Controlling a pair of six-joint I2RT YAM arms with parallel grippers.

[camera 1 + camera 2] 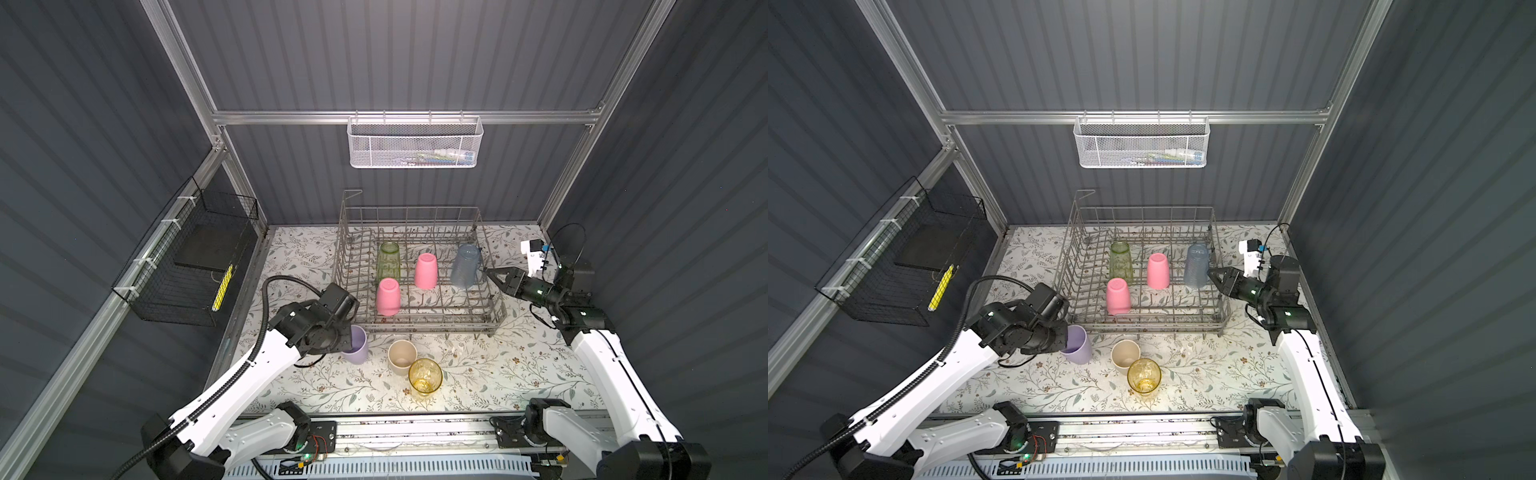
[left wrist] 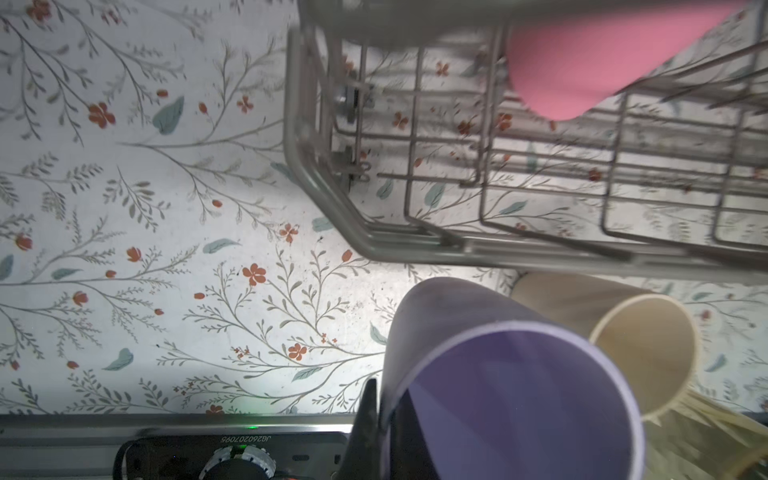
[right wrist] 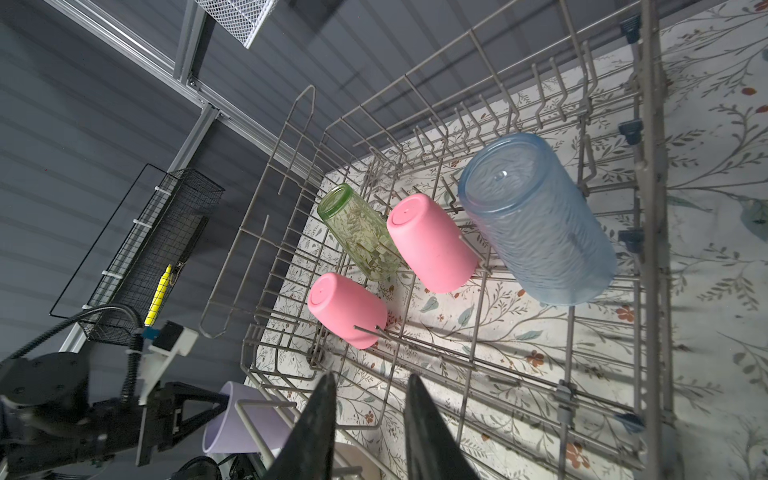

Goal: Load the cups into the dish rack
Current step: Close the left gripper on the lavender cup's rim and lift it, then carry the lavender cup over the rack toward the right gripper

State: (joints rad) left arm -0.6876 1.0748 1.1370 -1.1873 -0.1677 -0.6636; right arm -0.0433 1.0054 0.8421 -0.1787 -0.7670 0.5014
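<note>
Grey wire dish rack (image 1: 432, 323) sits mid-frame in both top views, tall open sides, lower-right floor free. Upside down inside: ribbed green cup (image 1: 389, 261), upper pink cup (image 1: 426, 271), lower pink cup (image 1: 388, 296), grey-blue cup (image 1: 465, 266). Below the rack, upright on the floral table (image 1: 519, 365): lilac cup (image 1: 356, 347), beige cup (image 1: 402, 356), and see-through amber cup (image 1: 424, 375) just beside it. Left gripper (image 2: 382, 411) is pinched tight on the lilac cup's rim. Right gripper (image 3: 370, 386) is at the rack's right edge, jaws part-open, holding nothing.

The rack (image 3: 649, 124) is dull grey metal wire; inside it, one pink cup (image 3: 347, 309) looks smooth and matt, the blue cup (image 3: 540, 224) ribbed and see-through.
</note>
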